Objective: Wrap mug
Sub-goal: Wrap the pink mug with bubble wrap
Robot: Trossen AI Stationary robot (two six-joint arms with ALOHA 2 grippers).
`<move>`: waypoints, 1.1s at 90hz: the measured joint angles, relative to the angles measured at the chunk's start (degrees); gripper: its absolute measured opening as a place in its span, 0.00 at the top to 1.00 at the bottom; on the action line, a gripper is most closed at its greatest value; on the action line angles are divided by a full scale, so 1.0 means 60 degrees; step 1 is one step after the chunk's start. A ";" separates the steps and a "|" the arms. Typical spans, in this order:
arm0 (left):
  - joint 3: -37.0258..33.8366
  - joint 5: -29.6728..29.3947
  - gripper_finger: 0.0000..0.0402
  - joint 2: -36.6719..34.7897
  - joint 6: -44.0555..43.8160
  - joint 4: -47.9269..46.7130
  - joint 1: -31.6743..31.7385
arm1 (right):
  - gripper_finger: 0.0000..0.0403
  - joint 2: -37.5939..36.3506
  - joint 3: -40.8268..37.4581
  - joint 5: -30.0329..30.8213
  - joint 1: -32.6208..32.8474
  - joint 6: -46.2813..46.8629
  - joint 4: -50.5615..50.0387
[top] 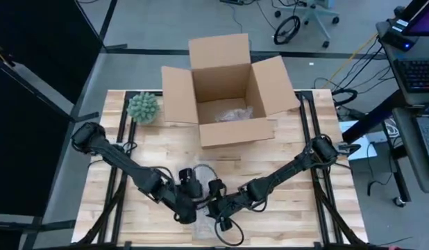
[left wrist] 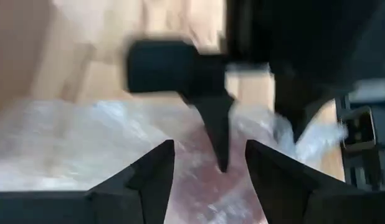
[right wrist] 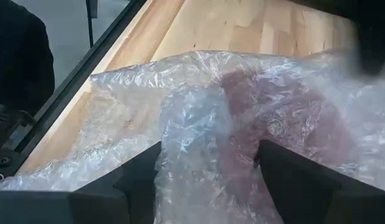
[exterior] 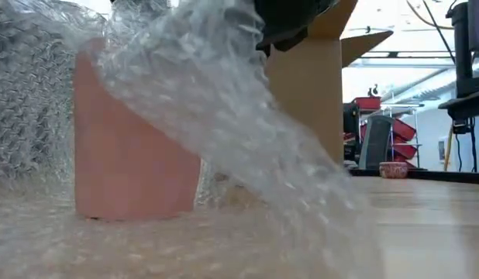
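Observation:
A pink mug stands upright on a sheet of bubble wrap near the table's front edge. In the right wrist view it shows pinkish through the wrap. A flap of the wrap is lifted over the mug's top and slants down past it to the sheet. My right gripper is above the mug with that flap between its fingers. My left gripper hovers open right beside it, over the wrap, touching nothing. In the high view both grippers meet over the wrap. My right gripper holds a bunched fold of the bubble wrap between its two fingers, coming from above and slanting down. The fold fills the gap between the fingers. The flap rises from the sheet on the table and lies drawn over the mug's rim.
An open cardboard box with some wrap inside stands at the table's far middle. A small green plant sits at the far left. Bare wood lies to the right of the wrap.

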 joint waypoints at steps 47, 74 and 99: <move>0.0067 0.1626 0.54 0.2286 0.0237 -0.0964 0.0586 | 0.42 0.0019 -0.0015 -0.0099 0.0000 -0.0029 0.0080; 0.0070 0.1319 0.58 0.3012 0.0072 -0.0372 0.0646 | 0.42 0.0018 -0.0036 0.0058 0.0022 0.0197 0.0129; 0.0036 0.1162 0.87 0.3012 0.0387 0.0007 0.0663 | 0.42 -0.0691 -0.0124 -0.0270 0.0084 0.0513 -0.0414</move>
